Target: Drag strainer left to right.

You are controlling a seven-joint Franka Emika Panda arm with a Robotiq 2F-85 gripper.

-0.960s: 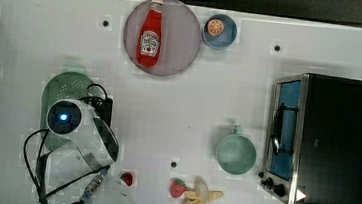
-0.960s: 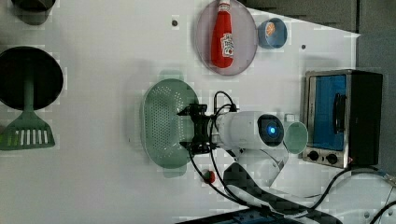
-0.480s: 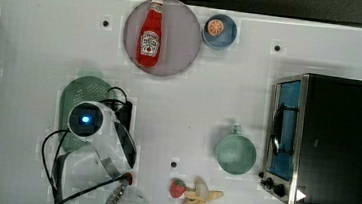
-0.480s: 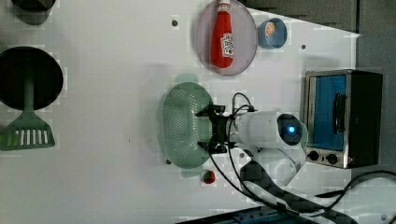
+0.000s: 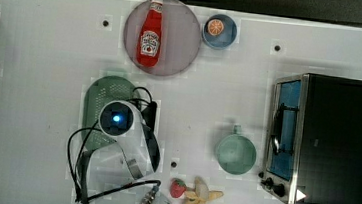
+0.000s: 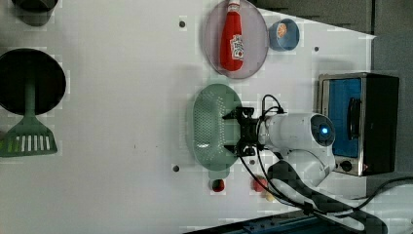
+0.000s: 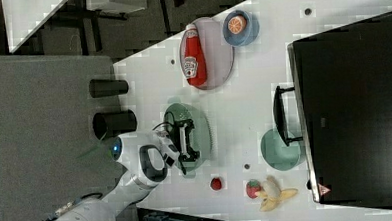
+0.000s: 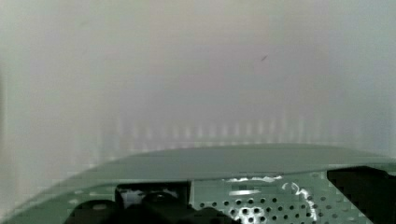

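Strainer (image 6: 209,124) on white counter (image 6: 107,122), below ketchup plate (image 6: 236,46) in left view. Gripper (image 6: 233,132) reaches in over strainer's rim on left view's right — fingers (image 6: 229,116) spread wide, inside bowl, gripping nothing visible.

A white counter (image 5: 37,118) carries everything. In the top view, a round grey plate (image 5: 181,57) sits at the upper middle, with a small blue bowl (image 5: 225,40) just beside it to the right. The pale green strainer (image 5: 100,96) rests left of centre. A green cup (image 5: 235,154) stands right of centre, near a toaster oven (image 5: 336,142) at the right edge. A strawberry (image 5: 177,187) and a banana (image 5: 201,194) lie at the lower middle. In the left view, a green spatula (image 6: 27,139) lies at the left edge
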